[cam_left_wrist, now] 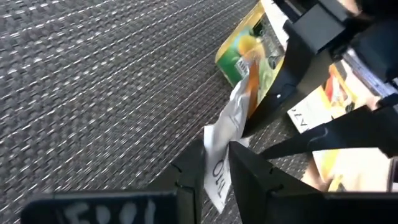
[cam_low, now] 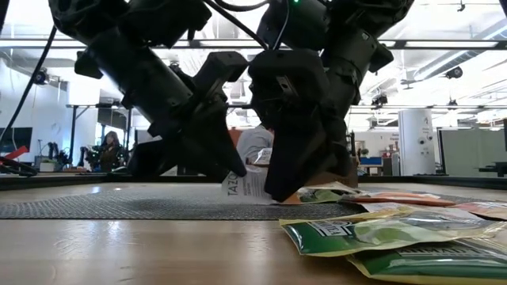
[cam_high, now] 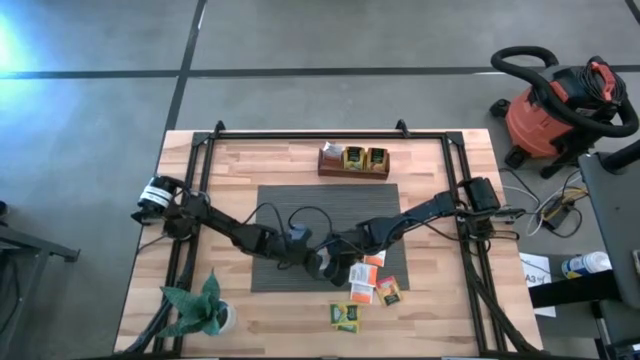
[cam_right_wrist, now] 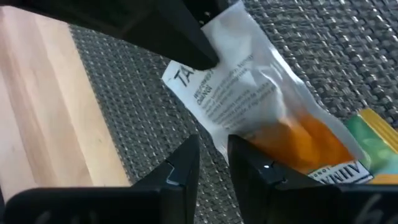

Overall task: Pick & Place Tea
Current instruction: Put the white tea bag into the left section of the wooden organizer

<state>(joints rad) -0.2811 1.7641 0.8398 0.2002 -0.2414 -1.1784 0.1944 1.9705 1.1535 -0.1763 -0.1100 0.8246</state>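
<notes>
Packet [cam_left_wrist: 219, 163] between part-open fingers of left end effector [cam_left_wrist: 214, 180] | mat [cam_high: 275, 210] edge near

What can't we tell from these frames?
- High view: the white-and-orange tea packet is hidden under both grippers.
- Left wrist view: left gripper is part open around that packet; its print is blurred.
- Right wrist view: right gripper near the packet's edge, contact unclear.
- High view: labels in the wooden box too small.

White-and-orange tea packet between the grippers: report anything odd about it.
The white-and-orange tea packet stands on edge over the grey mat, crumpled and bent, not flat. The left gripper is part open around one end; the right gripper straddles its edge. Other packets lie flat nearby.
</notes>
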